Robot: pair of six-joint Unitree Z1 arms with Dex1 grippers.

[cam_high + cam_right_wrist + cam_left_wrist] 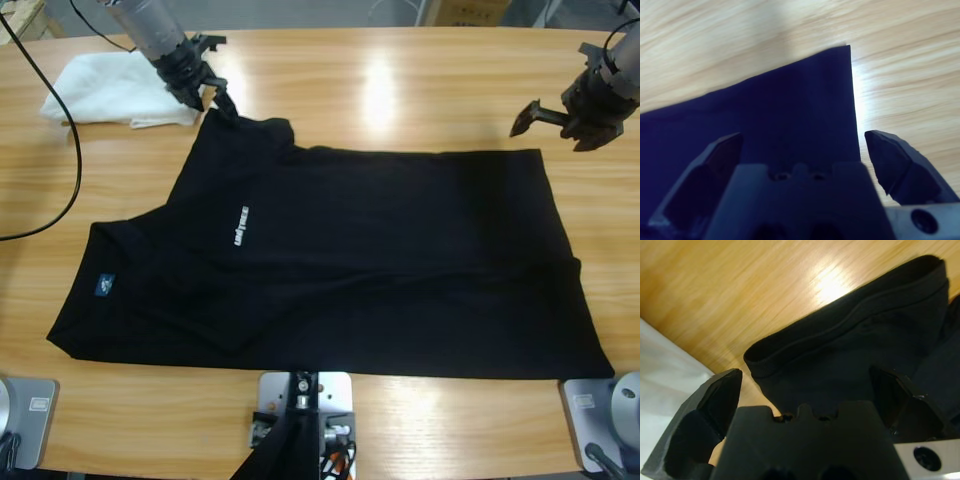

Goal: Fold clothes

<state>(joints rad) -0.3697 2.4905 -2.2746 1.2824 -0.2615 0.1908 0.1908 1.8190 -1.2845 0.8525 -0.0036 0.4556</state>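
Note:
The black polo shirt (pixel 350 260) lies spread across the table, with its neck end to the left and its hem to the right. White chest lettering (pixel 240 228) and a blue label (pixel 104 286) face up. My left gripper (pixel 215 100) is open at the tip of the upper sleeve (pixel 250 125). In the left wrist view the sleeve hem (pixel 850 340) lies just ahead of and between the spread jaws of that gripper (pixel 807 382). My right gripper (pixel 545 115) hovers open beside the upper hem corner (pixel 835 65), with the cloth below its jaws (pixel 805 140).
A white folded garment (pixel 110 90) lies at the back left, just beside the left gripper, and shows again (pixel 665 385) at the left wrist view's edge. A black cable (pixel 72 150) curves over the table's left end. Bare wood (pixel 400 90) stretches behind the shirt.

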